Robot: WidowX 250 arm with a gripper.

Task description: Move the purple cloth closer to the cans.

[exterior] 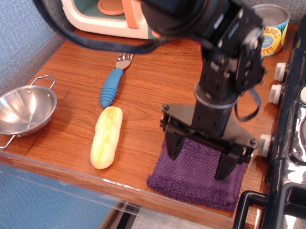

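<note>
The purple cloth (197,175) lies flat at the front right of the wooden counter, near its front edge. My gripper (200,156) is open and hangs straight over the cloth, its two black fingers (173,144) spread wide and low on the cloth's top. Whether the tips touch the fabric I cannot tell. The yellow-and-blue pineapple can (272,28) stands at the back right, partly behind my arm. The red tomato sauce can is hidden behind the arm.
A yellow bread roll (106,137) lies left of the cloth. A blue-handled fork (114,83) lies behind it. A steel bowl (20,111) sits at the left edge. A toy microwave (107,8) stands at the back. A black stove (305,129) borders the right.
</note>
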